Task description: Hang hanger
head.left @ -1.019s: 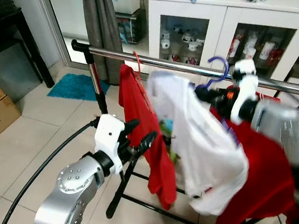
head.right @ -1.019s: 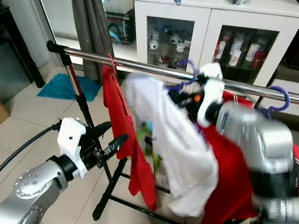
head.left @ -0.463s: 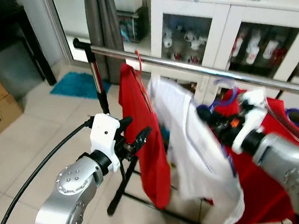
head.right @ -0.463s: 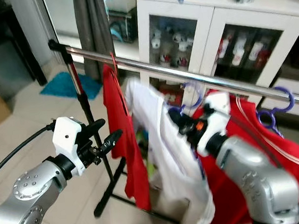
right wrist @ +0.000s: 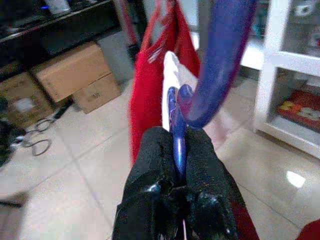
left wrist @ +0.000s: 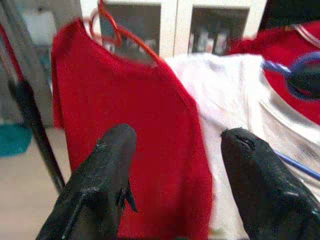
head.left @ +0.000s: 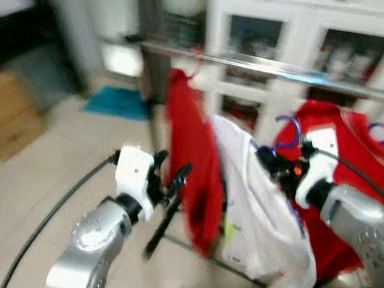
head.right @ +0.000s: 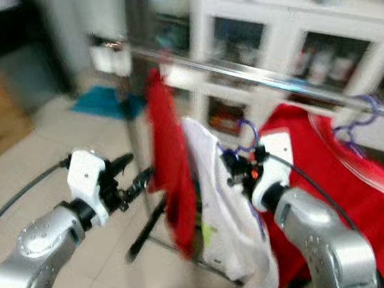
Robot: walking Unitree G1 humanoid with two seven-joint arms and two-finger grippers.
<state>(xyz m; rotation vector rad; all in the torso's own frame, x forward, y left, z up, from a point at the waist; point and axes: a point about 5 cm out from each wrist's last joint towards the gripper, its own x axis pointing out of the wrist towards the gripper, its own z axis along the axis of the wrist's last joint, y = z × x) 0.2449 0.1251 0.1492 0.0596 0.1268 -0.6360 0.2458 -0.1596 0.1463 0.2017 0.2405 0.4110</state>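
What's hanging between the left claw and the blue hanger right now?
The red shirt on the rail and the white shirt, seen in the head views; the left claw is beside the red shirt, blue hanger.

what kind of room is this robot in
Most likely a lived-in room of a home used for drying laundry. A metal clothes rail carries a red shirt, a white glass-fronted cabinet stands behind it, and cardboard boxes sit on the tiled floor.
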